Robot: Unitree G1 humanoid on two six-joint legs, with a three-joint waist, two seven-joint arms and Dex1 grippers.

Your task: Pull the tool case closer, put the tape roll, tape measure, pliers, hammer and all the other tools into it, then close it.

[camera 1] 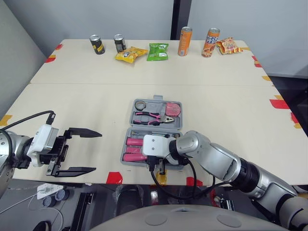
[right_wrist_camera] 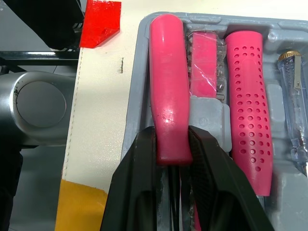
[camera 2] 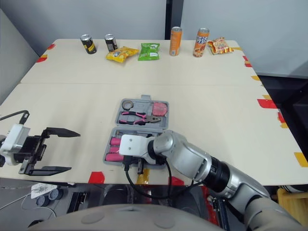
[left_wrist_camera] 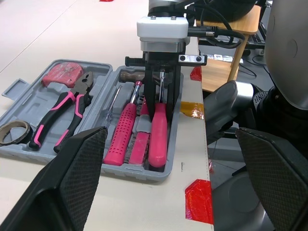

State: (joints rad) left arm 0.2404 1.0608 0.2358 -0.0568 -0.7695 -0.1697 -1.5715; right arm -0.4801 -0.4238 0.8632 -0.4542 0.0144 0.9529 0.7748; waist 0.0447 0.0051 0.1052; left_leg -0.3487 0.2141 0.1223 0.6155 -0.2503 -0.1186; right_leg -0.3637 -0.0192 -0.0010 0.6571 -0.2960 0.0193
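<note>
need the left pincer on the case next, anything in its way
Nothing visible: bare table lies between the open left pincer and the case. The right pincer is shut on a pink handle in the case's near half.

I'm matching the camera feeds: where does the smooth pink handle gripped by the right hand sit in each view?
Left eye view: smooth pink handle, in the tool case slot nearest the robot.
Right eye view: same slot.
Left wrist view: centre.
Right wrist view: upper middle, clamped in the right hand.
Shared landmark: red tape patch beside the case.
</note>
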